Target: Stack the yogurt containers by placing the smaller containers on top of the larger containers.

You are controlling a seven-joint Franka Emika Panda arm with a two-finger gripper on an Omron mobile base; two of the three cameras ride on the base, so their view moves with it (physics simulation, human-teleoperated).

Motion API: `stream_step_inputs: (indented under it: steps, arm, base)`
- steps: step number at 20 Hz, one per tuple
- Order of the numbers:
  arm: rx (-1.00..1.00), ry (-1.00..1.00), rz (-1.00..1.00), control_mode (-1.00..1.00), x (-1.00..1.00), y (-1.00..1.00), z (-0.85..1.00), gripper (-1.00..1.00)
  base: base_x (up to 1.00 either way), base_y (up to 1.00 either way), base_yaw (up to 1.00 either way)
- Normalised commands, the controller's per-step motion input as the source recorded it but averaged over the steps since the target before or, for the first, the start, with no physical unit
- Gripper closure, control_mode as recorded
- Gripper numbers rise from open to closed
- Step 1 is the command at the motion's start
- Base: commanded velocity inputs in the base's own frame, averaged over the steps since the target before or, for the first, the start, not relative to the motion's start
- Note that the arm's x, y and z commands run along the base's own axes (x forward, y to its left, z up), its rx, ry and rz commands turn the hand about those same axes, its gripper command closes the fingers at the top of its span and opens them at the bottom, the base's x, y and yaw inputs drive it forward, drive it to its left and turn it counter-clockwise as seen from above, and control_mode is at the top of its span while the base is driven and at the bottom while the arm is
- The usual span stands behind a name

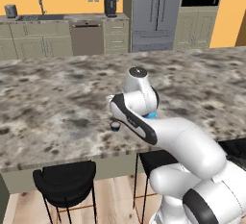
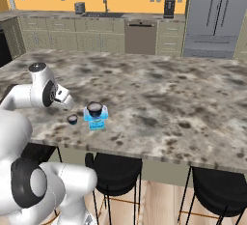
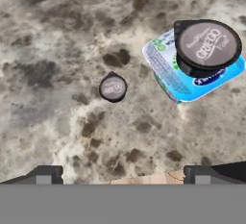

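Cup (image 3: 207, 45) (dark, "GRECO" lid) sits atop light-blue box (image 3: 185, 81).

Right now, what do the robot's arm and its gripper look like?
The arm is glossy white with rounded, bulbous links and dark grey to black bands and caps at its joints. No cables show. The gripper has two small dark, blocky fingertips with pale grey inserts.
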Motion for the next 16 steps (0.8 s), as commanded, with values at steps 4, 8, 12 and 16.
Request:
stream_step_inputs:
  steps: [4, 8, 12, 16]
  arm:
    - [0.00, 0.02, -0.01, -1.00, 0.05, 0.01, -0.12, -1.00]
    - [0.00, 0.00, -0.02, -1.00, 0.01, 0.00, -0.24, -1.00]
    - [0.00, 0.00, -0.02, -1.00, 0.09, 0.00, -0.32, -1.00]
    - [0.00, 0.00, -0.01, -1.00, 0.22, 0.00, -0.29, -1.00]
  base:
    - [0.00, 0.00, 0.00]
    - [0.00, 0.00, 0.00]
    - [0.00, 0.00, 0.00]
    - [0.00, 0.00, 0.00]
